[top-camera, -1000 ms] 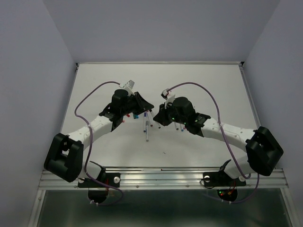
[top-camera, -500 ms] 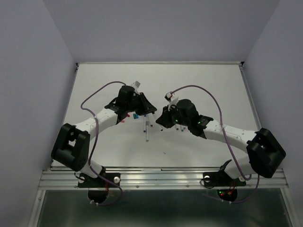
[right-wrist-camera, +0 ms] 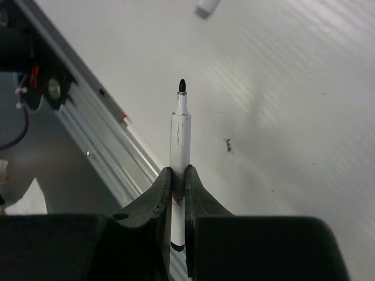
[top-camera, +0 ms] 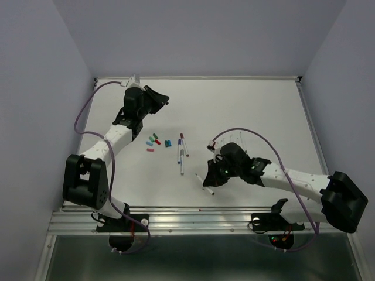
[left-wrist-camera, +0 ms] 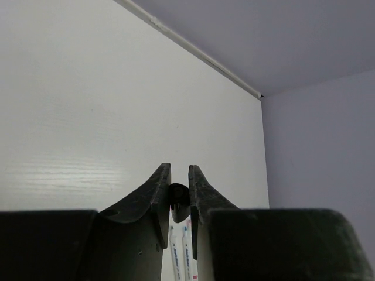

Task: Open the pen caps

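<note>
The right pincer (right-wrist-camera: 179,175) is clenched on an uncapped pen (right-wrist-camera: 180,134), its black tip pointing out, low over the near part of the surface (top-camera: 246,105) by the front rail (top-camera: 199,218). The left pincer (left-wrist-camera: 179,171) grips a small black cap (left-wrist-camera: 179,196) over the far left of the surface, well apart from that pen. Between the arms lie loose caps (top-camera: 157,141), just beside three more pens (top-camera: 181,164)

The table (left-wrist-camera: 88,117) is white, finely grained, with a soft sheen; the rail (top-camera: 199,219) on the table's near edge is ribbed bare metal. The left hand (left-wrist-camera: 179,172) and right hand (right-wrist-camera: 177,172) have matt black plastic fingers. The cap (left-wrist-camera: 179,199) looks dark and dull, and the pen (right-wrist-camera: 180,132) has a smooth, faintly glossy white plastic barrel.
</note>
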